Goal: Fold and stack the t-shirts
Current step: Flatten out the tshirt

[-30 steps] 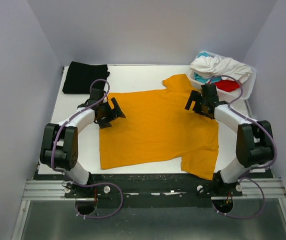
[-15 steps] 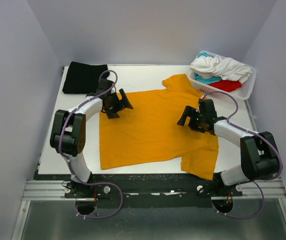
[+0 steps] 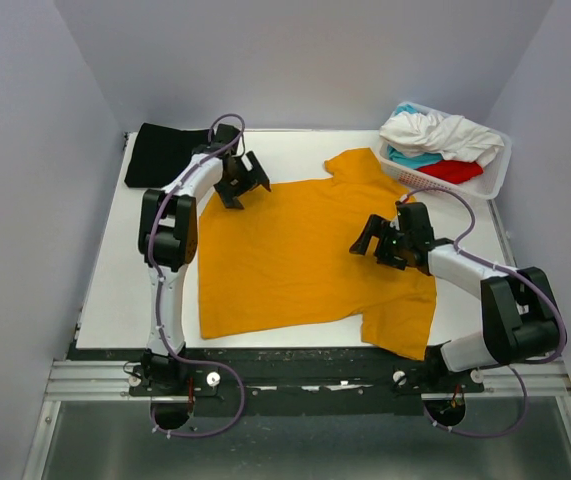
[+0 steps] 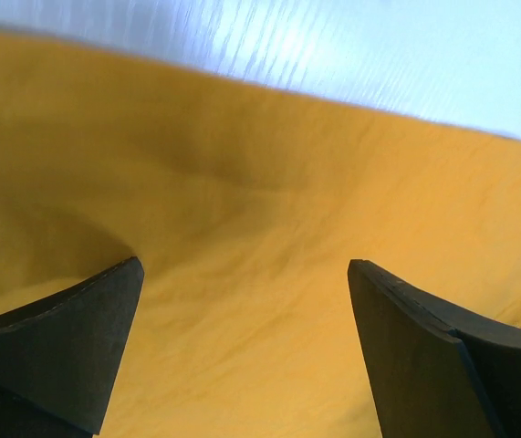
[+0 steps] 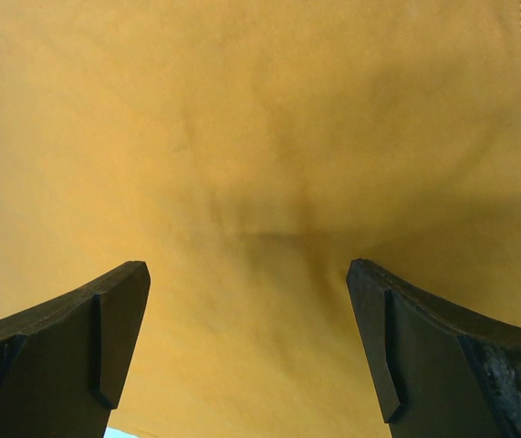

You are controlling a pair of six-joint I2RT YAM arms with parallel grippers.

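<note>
The mustard-orange t-shirt (image 3: 305, 250) lies spread flat on the white table (image 3: 115, 300), one sleeve toward the basket and one at the front right. It fills most of the left wrist view (image 4: 242, 228) and the right wrist view (image 5: 260, 137). My left gripper (image 3: 243, 183) is open and empty just above the shirt's far left corner. My right gripper (image 3: 375, 243) is open and empty low over the shirt's right middle. A folded black t-shirt (image 3: 165, 153) lies at the far left corner. White (image 3: 435, 132), teal (image 3: 405, 156) and red (image 3: 455, 171) shirts are piled in the basket.
The white lattice basket (image 3: 495, 178) stands at the far right corner, close behind my right arm. Grey walls close in the table on three sides. The table's front edge runs along a black rail (image 3: 305, 355).
My left gripper has moved away from me and to the right, from the shirt's left edge to its far left corner. My right gripper has moved left and toward me, onto the shirt's right middle.
</note>
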